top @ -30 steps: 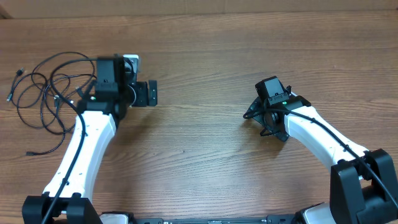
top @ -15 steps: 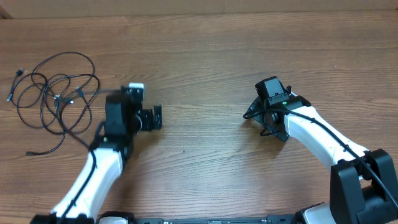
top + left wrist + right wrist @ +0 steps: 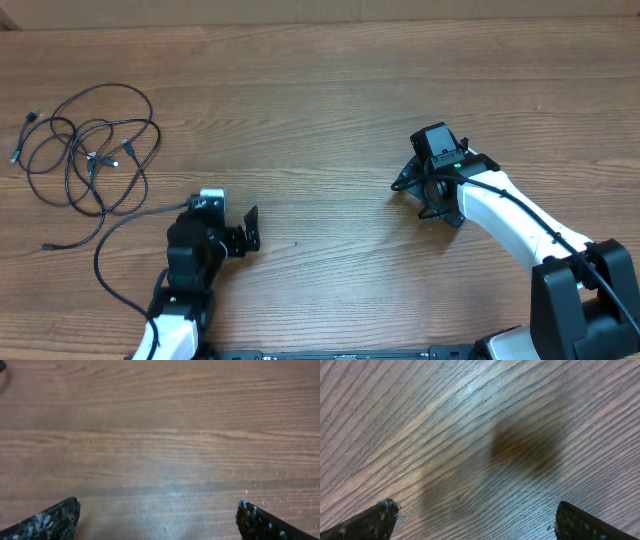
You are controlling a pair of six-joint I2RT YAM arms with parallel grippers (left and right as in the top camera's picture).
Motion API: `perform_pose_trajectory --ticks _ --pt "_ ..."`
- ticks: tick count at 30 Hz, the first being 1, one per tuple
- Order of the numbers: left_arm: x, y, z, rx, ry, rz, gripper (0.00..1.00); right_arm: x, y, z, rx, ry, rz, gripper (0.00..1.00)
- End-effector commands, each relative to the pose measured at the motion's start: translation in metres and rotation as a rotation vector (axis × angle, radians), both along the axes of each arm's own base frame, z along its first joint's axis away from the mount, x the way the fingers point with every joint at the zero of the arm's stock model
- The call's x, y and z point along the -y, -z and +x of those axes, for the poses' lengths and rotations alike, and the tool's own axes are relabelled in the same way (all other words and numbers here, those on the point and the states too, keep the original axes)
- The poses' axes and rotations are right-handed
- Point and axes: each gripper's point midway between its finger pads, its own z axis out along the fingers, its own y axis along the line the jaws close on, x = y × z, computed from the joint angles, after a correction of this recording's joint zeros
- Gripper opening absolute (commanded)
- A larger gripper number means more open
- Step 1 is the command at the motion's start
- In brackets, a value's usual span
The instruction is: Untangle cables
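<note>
The cables (image 3: 92,150) lie as a loose tangle of thin black loops at the table's far left, with small plug ends sticking out to the left and below. My left gripper (image 3: 247,231) is well to their lower right, a little in front of the table's middle, open and empty. In the left wrist view the left gripper (image 3: 157,521) shows only bare wood between its fingertips (image 3: 52,521). My right gripper (image 3: 412,190) hovers right of centre, far from the cables. The right wrist view shows the right gripper (image 3: 477,521) open over bare wood, casting a shadow.
The wooden table (image 3: 320,90) fills the view. The left arm's own thicker black wire (image 3: 105,250) curves out to the left of the arm, just below the tangle. The right arm's white link (image 3: 510,220) runs to the lower right corner.
My left arm has drawn back from beside the cables toward the front edge, gripper still open. The cables lie uncovered. The right arm has not moved.
</note>
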Motion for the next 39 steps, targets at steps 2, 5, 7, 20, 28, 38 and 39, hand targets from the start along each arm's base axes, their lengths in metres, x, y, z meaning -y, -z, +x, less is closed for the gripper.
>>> perform_pose_trajectory --ticks 2,5,7,20,28,38,39 --pt "0.000 0.005 -0.011 0.016 -0.012 -0.024 1.00 0.000 -0.004 0.001 0.016 0.009 0.008 1.00" --pt "-0.001 0.010 -0.018 0.019 -0.013 -0.024 1.00 0.000 -0.004 0.001 0.016 0.009 0.008 1.00" --pt "-0.001 0.013 -0.023 0.024 -0.014 -0.023 1.00 0.000 -0.004 0.001 0.016 0.009 0.008 1.00" --pt "-0.006 0.014 -0.047 -0.003 -0.008 0.013 1.00 0.000 -0.004 0.001 0.016 0.009 0.008 1.00" --pt "-0.006 -0.018 -0.039 0.142 -0.006 0.010 0.99 0.000 -0.004 0.001 0.016 0.009 0.008 1.00" --pt "-0.012 -0.070 -0.035 0.394 0.028 0.176 0.99 0.000 -0.004 0.001 0.016 0.009 0.008 1.00" --pt "-0.014 -0.074 -0.035 0.408 0.019 0.177 1.00 0.000 -0.004 0.001 0.016 0.009 0.008 1.00"
